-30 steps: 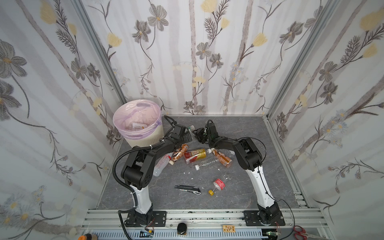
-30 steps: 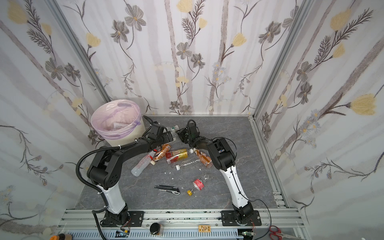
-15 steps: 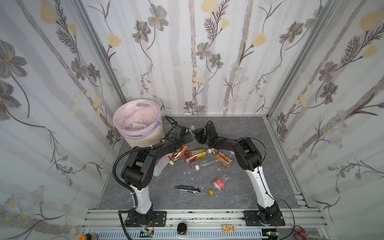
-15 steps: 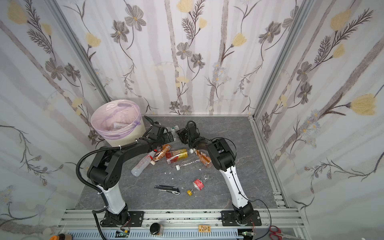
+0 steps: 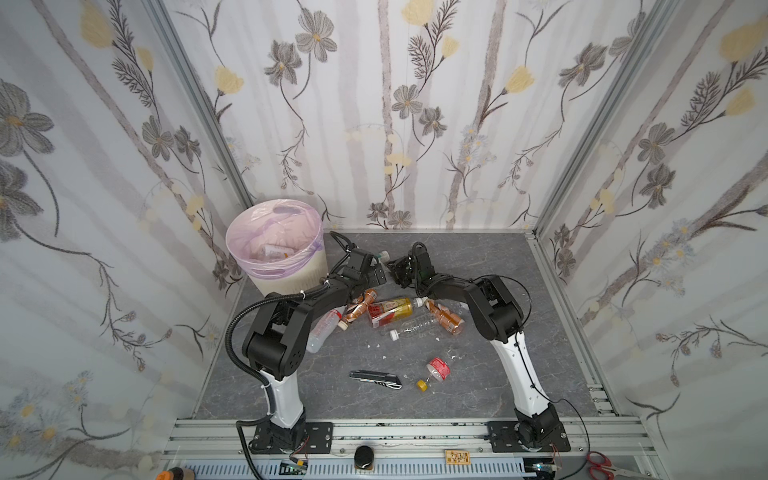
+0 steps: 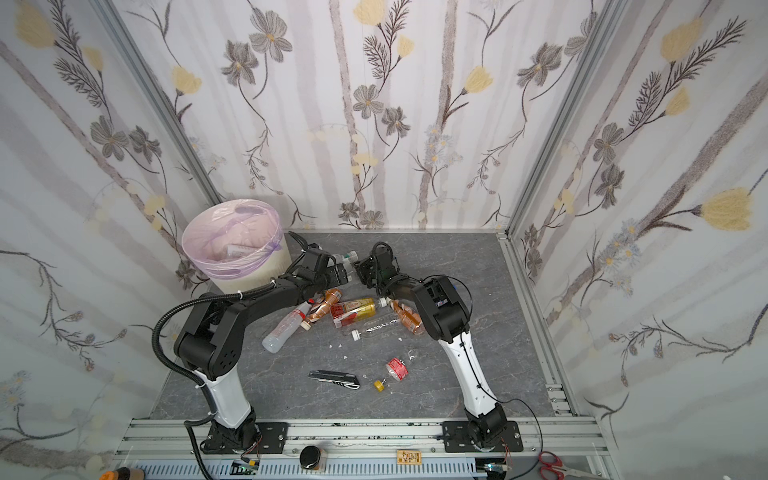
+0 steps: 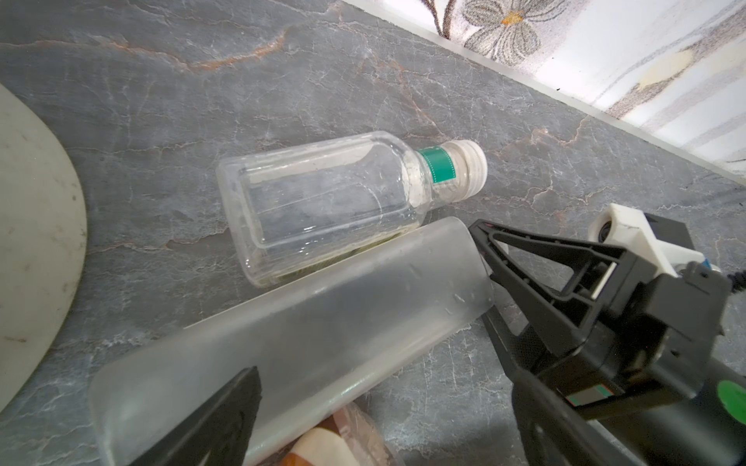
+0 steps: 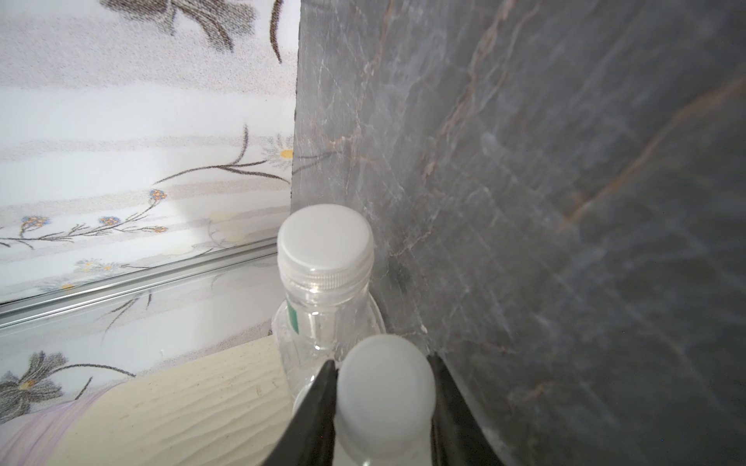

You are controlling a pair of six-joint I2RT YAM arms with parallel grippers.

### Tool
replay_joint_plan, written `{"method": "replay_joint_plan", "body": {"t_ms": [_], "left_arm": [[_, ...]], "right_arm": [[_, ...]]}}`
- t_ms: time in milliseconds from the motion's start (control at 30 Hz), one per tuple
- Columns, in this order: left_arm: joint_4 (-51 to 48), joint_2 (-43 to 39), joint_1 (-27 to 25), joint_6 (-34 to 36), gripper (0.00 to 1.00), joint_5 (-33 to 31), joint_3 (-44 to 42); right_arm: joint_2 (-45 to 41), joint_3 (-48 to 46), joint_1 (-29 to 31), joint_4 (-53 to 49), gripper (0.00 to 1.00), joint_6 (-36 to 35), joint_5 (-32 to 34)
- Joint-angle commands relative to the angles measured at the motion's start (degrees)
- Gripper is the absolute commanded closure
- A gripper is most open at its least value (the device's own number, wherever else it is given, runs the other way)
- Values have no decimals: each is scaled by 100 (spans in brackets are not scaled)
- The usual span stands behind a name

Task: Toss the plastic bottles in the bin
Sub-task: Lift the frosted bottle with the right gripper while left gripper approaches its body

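Fingers (image 7: 323, 322) of the left gripper (image 5: 376, 272) are standing spread wide. One frosted bottle is lying just beside a clear bottle (image 7: 323, 201) with a white cap and a green neck band; no writing is showing on the band. This bottle is lying on its side on the grey worktop (image 5: 478, 257), near the bin (image 5: 286, 282).

Facing it, the right gripper (image 5: 397, 270) is keeping its fingers closed on the frosted bottle, their tips close to that bottle's neck.

More bottles are lying in a heap mid-worktop, among them a large one with a red-and-yellow label (image 5: 388, 309), its print too small to read. A red-labelled, yellow-capped one (image 5: 436, 369) is lying near a knife (image 5: 375, 379). Inside the pink-lined bin a white-labelled bottle (image 5: 274, 250) is showing.
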Motion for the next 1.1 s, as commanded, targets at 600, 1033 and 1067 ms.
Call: {"method": "replay_joint_plan", "body": {"t_ms": [600, 1033, 1067], "left_arm": [[-388, -924, -309, 164, 0, 597, 358], [-445, -1260, -333, 465, 0, 651, 186], [-460, -1262, -330, 500, 0, 674, 194]], "right_arm": [[-734, -889, -137, 346, 71, -478, 327], [-1666, -1291, -483, 263, 71, -1077, 471], [-1734, -1305, -504, 234, 71, -1142, 472]]}}
